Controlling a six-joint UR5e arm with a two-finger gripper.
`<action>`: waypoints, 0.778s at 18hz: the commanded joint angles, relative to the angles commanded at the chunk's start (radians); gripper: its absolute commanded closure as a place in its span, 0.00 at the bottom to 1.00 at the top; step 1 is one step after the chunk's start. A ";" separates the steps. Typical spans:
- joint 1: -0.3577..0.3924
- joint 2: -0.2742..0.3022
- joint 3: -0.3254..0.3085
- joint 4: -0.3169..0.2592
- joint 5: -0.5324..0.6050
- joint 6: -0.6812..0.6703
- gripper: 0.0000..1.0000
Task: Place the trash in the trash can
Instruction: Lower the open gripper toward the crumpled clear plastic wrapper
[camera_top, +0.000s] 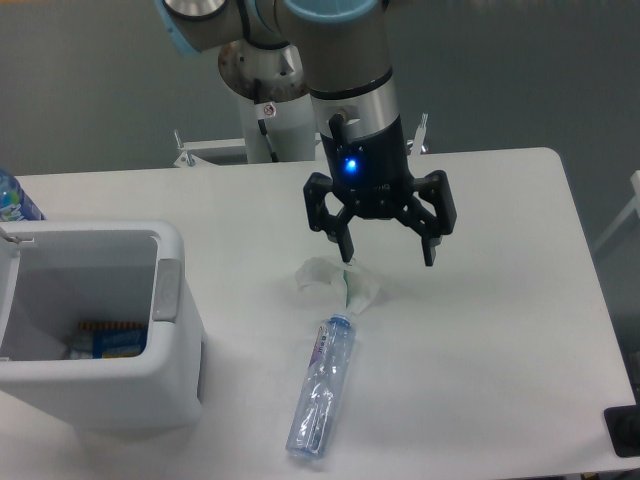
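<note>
Tool (388, 258) fingers apart, hovering just above-right of the wrapper (335, 281), bottle (322, 391) on the table (500, 330) below it, bin (95, 325) far left.

The robot arm (345, 60) comes down from the top of the picture and points its wrist down at a tilt, with a small blue light glowing on the black part. At the bottom is the gripper (388, 254), and its two black fingers are spread wide apart with nothing between them. The left finger tip (347, 252) and the right finger tip (430, 255) hang in the air at about the same height.
</note>
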 joint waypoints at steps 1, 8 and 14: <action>0.000 0.000 -0.002 0.000 0.005 0.000 0.00; 0.003 -0.005 -0.005 0.008 -0.014 -0.014 0.00; -0.002 -0.005 -0.072 0.012 -0.012 -0.060 0.00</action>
